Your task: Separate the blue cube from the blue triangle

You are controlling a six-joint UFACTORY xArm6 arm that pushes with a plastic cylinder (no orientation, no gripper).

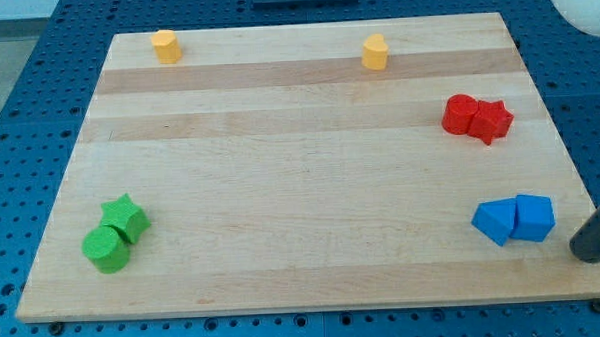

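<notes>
While my tip (587, 256) is sitting at the board's right edge, carrying no pincer to spread or pinch, I am reading this as the approach step, nothing pushed yet. At its ten o'clock, near but apart, the blue cube (534, 217) is touching the blue triangle (495, 221), which is lying at the cube's nine o'clock. I am judging the next move needs my tip working into their seam, or shoving the cube alone toward twelve o'clock.
</notes>
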